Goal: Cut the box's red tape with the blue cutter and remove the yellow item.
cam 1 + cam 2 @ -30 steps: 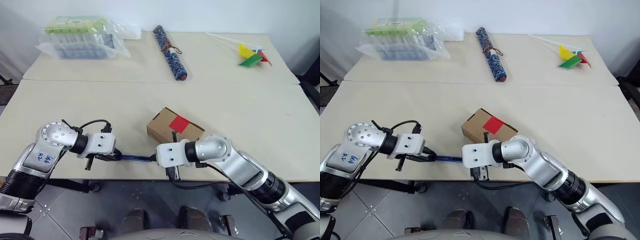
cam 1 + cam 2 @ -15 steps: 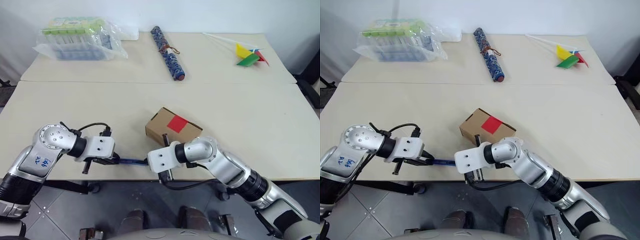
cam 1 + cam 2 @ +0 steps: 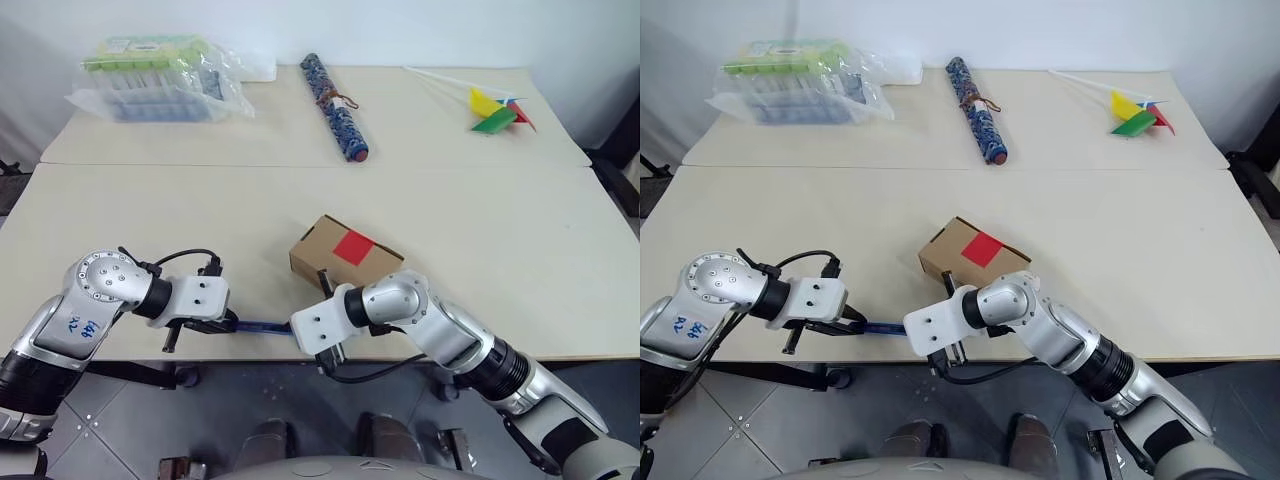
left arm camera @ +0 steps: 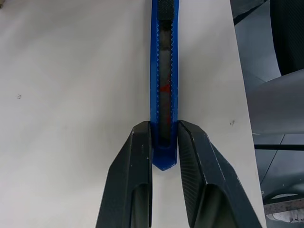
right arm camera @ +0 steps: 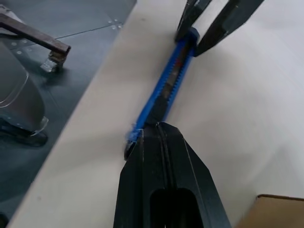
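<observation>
The box [image 3: 345, 258], a small brown carton with the red tape [image 3: 355, 247] on top, sits closed near the table's front edge. The blue cutter [image 3: 262, 325] lies along that edge, left of the box. My left gripper [image 4: 164, 128] is shut on one end of the cutter [image 4: 164, 85]. My right gripper [image 5: 156, 128] is shut, its fingers pressed together with their tips against the cutter's [image 5: 166, 85] other end. The left gripper's fingers [image 5: 209, 23] show beyond it. The yellow item is out of view.
At the table's back lie a blue patterned roll [image 3: 336, 105], a yellow, green and red pinwheel [image 3: 497, 110] and a plastic bag holding a green-lidded pack [image 3: 160, 75]. The table's front edge [image 5: 85, 109] runs right beside the cutter, with dark floor below.
My right gripper has slid left along the cutter and dipped lower, its wrist rolling. The left gripper keeps its hold in the same spot.
</observation>
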`<action>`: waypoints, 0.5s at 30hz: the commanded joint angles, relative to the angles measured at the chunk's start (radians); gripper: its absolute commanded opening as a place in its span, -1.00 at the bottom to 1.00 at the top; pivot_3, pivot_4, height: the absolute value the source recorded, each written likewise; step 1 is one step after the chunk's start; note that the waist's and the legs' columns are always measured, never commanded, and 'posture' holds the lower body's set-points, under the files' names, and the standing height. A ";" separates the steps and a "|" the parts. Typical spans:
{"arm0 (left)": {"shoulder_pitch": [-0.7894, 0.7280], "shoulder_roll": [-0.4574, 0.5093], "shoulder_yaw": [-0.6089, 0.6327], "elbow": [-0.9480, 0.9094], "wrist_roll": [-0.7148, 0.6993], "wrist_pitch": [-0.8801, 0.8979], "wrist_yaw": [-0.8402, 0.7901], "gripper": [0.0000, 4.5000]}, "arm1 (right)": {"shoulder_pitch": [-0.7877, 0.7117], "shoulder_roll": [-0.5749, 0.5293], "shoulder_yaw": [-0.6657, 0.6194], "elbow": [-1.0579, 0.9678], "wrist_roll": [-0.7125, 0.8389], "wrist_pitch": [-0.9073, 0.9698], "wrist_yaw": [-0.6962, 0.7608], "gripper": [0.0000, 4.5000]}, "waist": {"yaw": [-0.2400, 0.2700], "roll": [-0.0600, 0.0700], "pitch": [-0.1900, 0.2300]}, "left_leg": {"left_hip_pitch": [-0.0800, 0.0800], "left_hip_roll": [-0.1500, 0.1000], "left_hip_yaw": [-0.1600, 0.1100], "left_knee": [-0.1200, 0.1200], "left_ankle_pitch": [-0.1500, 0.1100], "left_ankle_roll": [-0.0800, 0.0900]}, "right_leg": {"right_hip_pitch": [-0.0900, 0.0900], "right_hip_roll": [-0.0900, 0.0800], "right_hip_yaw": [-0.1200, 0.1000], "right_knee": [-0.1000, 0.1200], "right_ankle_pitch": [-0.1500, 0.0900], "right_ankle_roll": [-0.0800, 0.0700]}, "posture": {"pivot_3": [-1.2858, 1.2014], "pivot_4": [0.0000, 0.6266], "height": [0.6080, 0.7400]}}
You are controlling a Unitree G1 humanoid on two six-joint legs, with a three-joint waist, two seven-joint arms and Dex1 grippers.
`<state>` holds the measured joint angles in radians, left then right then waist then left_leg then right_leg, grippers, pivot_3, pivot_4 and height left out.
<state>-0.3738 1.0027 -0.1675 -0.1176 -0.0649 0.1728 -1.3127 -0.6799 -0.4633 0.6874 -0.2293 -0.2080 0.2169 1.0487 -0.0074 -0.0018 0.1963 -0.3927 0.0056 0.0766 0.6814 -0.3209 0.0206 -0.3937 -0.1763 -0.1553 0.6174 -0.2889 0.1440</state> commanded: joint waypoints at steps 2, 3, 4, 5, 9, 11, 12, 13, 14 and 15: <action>0.046 0.025 -0.030 -0.009 0.023 0.014 -0.022 -0.81 | 0.017 0.005 -0.016 -0.053 0.005 -0.015 0.013 -0.99 | 0.000 0.000 0.000 | 0.001 0.000 0.000 0.000 0.000 0.000 | 0.000 0.000 0.000 0.001 0.000 0.000 | 0.03 -0.52 1.00; 0.047 0.025 -0.030 -0.009 0.023 0.015 -0.022 -0.81 | 0.021 0.008 -0.015 -0.051 0.003 -0.015 0.011 -0.99 | 0.000 0.000 0.000 | 0.002 0.001 0.001 0.000 0.000 0.000 | 0.000 0.000 0.001 0.001 0.000 0.000 | 0.03 -0.52 1.00; 0.046 0.024 -0.030 -0.011 0.021 0.017 -0.023 -0.81 | 0.023 0.008 -0.008 -0.033 -0.008 -0.032 0.006 -0.99 | 0.000 0.000 0.000 | 0.002 0.001 0.001 0.000 0.000 0.000 | 0.000 0.000 0.001 0.001 0.000 0.000 | 0.03 -0.52 1.00; 0.044 0.023 -0.030 -0.012 0.020 0.019 -0.023 -0.81 | 0.024 0.010 -0.005 -0.021 -0.014 -0.043 0.003 -0.99 | 0.000 0.000 0.000 | 0.002 0.001 0.001 0.000 0.000 0.000 | 0.000 0.000 0.001 0.001 0.000 0.000 | 0.03 -0.52 1.00; 0.041 0.024 -0.031 -0.013 0.020 0.020 -0.025 -0.81 | 0.024 0.022 -0.001 0.008 -0.030 -0.067 0.000 -0.99 | -0.001 0.000 0.000 | 0.003 0.001 0.002 0.000 0.000 0.000 | 0.000 0.000 0.002 0.002 0.000 -0.001 | 0.03 -0.52 1.00; 0.041 0.024 -0.031 -0.016 0.020 0.024 -0.024 -0.81 | 0.027 0.033 0.005 0.020 -0.039 -0.076 -0.004 -0.99 | -0.001 0.000 0.000 | 0.003 0.001 0.002 0.000 0.000 0.000 | 0.000 0.000 0.003 0.002 0.000 -0.001 | 0.03 -0.52 1.00; 0.043 0.025 -0.030 -0.021 0.019 0.026 -0.025 -0.81 | 0.028 0.039 0.007 0.026 -0.044 -0.081 -0.005 -0.99 | -0.001 0.000 0.000 | 0.003 0.001 0.002 0.000 0.000 0.000 | 0.000 0.000 0.003 0.002 0.000 -0.001 | 0.03 -0.52 1.00; 0.044 0.026 -0.029 -0.025 0.017 0.028 -0.025 -0.81 | 0.028 0.045 0.008 0.033 -0.049 -0.085 -0.007 -0.99 | -0.002 0.000 0.000 | 0.003 0.001 0.002 0.000 0.000 0.000 | 0.000 0.000 0.003 0.002 0.000 -0.001 | 0.03 -0.52 1.00; 0.045 0.026 -0.028 -0.027 0.016 0.030 -0.024 -0.81 | 0.029 0.049 0.009 0.038 -0.052 -0.091 -0.008 -0.99 | -0.002 0.000 0.000 | 0.004 0.001 0.002 0.000 0.000 0.000 | 0.000 0.000 0.004 0.003 0.000 -0.001 | 0.03 -0.52 1.00; 0.045 0.026 -0.028 -0.026 0.016 0.030 -0.023 -0.81 | 0.030 0.052 0.009 0.045 -0.055 -0.097 -0.008 -0.99 | -0.002 0.000 0.000 | 0.004 0.001 0.002 0.000 0.000 0.000 | 0.000 0.001 0.004 0.003 0.000 -0.001 | 0.03 -0.52 1.00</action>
<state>-0.3624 1.0136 -0.1648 -0.1379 -0.0644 0.1978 -1.3126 -0.6562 -0.4183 0.6958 -0.1881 -0.2515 0.1375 1.0479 -0.0097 -0.0018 0.1963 -0.3891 0.0071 0.0786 0.6812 -0.3211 0.0202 -0.3939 -0.1757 -0.1514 0.6199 -0.2893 0.1431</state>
